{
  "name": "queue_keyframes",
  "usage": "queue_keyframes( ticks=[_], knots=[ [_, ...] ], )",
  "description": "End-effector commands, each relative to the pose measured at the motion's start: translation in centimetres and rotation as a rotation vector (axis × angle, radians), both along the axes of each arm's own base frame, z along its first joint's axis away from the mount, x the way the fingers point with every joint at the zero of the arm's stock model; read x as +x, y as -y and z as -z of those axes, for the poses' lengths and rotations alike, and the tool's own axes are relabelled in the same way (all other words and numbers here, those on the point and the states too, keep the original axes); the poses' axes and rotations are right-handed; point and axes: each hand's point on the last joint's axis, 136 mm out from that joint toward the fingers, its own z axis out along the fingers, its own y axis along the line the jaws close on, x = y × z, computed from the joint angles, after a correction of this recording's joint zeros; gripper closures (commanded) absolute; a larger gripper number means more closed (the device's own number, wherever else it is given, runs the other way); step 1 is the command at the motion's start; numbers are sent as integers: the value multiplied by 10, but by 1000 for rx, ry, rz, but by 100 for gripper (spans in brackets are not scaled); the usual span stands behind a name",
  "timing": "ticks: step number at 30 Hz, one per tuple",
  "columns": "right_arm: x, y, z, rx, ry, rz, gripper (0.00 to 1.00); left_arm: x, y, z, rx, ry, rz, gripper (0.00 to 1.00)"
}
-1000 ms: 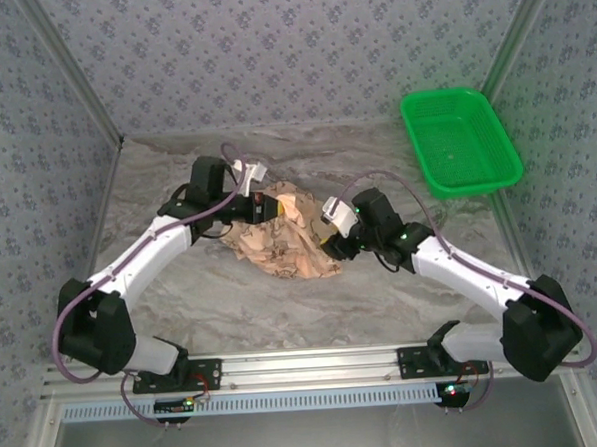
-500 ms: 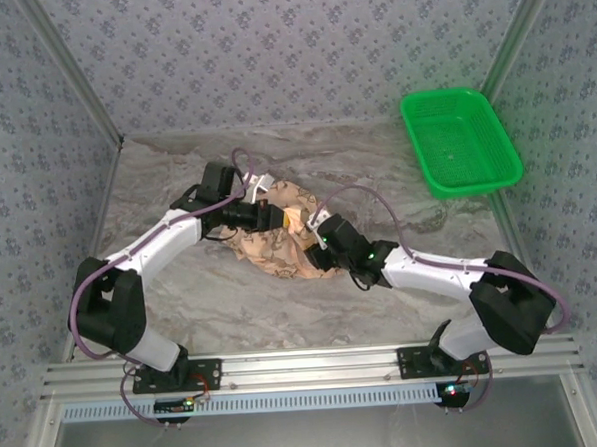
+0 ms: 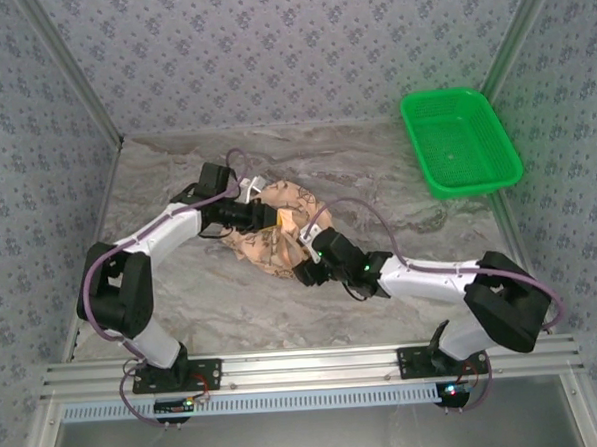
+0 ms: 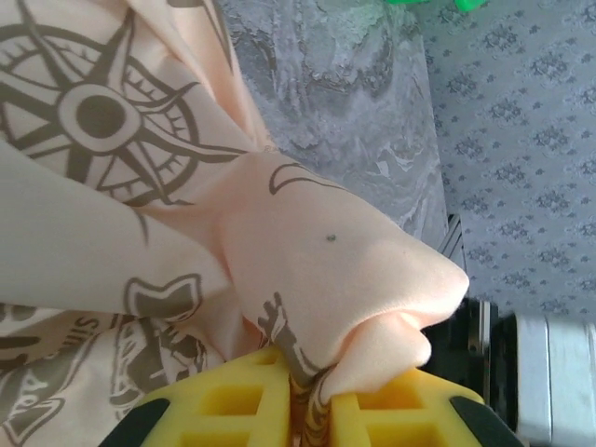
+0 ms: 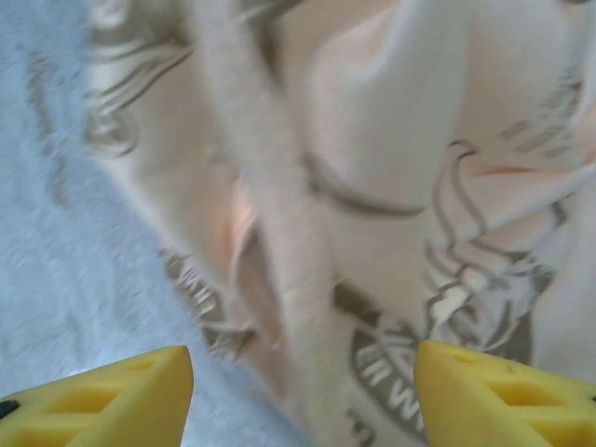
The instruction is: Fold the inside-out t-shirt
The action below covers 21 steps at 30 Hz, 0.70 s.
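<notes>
**Crumpled shirt, one pincer clamped, the other spread over a hem**

The inside-out t-shirt (image 3: 272, 242) lies as a bunched heap near the middle of the worktop (image 3: 397, 193), not yet spread flat; printed compass stars show across most of its folds, and the left wrist view shows a paler, plainer bulge of cloth (image 4: 317, 251). It looks like thin, limp cotton: light, not slippery, with no stiffness to hold a shape, so I judge that it will sag and drag wherever it is lifted; the firmest places to take hold should be a hem, a sleeve edge or the collar, where the cloth is doubled.

The left pincer (image 3: 265, 217) is clamped on a gathered tuck of the shirt near the heap's middle, cloth squeezed between its yellow pads (image 4: 233, 405); its arm reaches inward with the elbow bent. The right pincer (image 3: 303, 273) has its jaws spread wide at the heap's near right edge; a thick, blurred seam-like band (image 5: 279, 233) runs between its fingers, nothing yet held; that arm stretches low across the worktop. A green basket (image 3: 461, 140) sits well apart at the far right.
</notes>
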Motion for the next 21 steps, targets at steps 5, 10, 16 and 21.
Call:
queue_keyframes(
  ticks=[5, 10, 16, 21],
  knots=[
    [25, 26, 26, -142, 87, 191, 50, -7, 2, -3, -32, -48, 7, 79],
    [61, 47, -27, -17, 134, 364, 100, 0, -17, 8, 56, -2, -33, 70],
    [83, 45, -97, 296, 5, 368, 100, 27, -58, 23, 448, 167, -95, 57],
    [91, 49, -107, 339, -53, 361, 100, 14, -17, -37, 348, 485, 20, 49]
  ],
)
